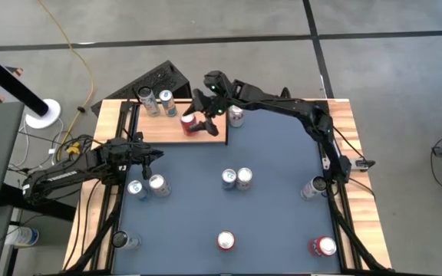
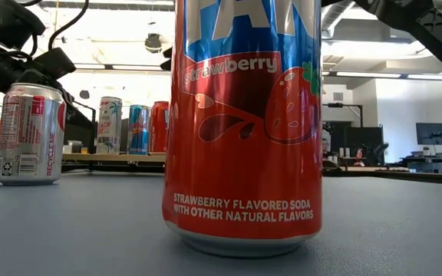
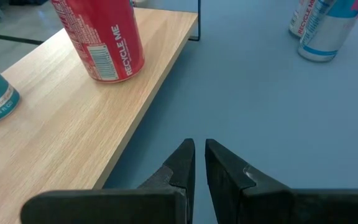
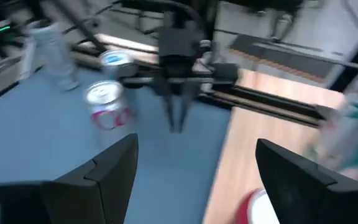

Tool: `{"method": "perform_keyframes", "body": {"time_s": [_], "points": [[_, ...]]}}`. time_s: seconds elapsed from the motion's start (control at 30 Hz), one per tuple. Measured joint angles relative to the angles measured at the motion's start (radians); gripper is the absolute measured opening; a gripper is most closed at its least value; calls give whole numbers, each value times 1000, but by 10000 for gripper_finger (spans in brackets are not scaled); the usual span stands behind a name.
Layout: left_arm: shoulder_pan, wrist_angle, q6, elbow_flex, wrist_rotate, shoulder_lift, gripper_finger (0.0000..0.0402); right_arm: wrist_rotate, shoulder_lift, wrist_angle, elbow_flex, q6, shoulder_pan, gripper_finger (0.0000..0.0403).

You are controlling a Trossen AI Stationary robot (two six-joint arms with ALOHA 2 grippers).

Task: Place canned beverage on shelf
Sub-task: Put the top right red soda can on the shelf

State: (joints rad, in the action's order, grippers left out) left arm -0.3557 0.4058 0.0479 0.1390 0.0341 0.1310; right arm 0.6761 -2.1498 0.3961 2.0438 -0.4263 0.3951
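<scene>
Blue table on grey concrete floor; my right gripper (image 1: 202, 115) hangs spread over the red can (image 1: 189, 123) standing upright on the shelf (image 1: 167, 126), so I'd lift straight up, clear of the rim, to avoid tipping it. The can is red with white print; left gripper (image 1: 153, 156) waits, pressed together.
</scene>
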Motion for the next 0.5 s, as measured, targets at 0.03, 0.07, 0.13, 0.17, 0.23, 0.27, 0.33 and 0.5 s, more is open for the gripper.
{"method": "perform_keyframes", "body": {"time_s": [0.03, 0.07, 0.13, 0.17, 0.23, 0.27, 0.33, 0.5], "points": [[0, 0, 0, 0, 0, 0, 27, 23, 0, -3, 0, -21, 0, 311], [0, 0, 0, 0, 0, 0, 27, 51, 4, 4, 1, -40, 2, 311], [0, 0, 0, 0, 0, 0, 27, 118, 8, 26, 1, -70, 10, 311], [0, 0, 0, 0, 0, 0, 27, 145, 9, 33, 1, -78, 14, 311], [0, 0, 0, 0, 0, 0, 27, 193, 9, 40, 1, -80, 22, 311], [0, 0, 0, 0, 0, 0, 27, 209, 9, 40, 1, -80, 26, 311], [0, 0, 0, 0, 0, 0, 27, 213, 10, 37, 1, -88, 31, 311], [0, 0, 0, 0, 0, 0, 27, 219, 10, 41, 1, -112, 33, 311]]}}
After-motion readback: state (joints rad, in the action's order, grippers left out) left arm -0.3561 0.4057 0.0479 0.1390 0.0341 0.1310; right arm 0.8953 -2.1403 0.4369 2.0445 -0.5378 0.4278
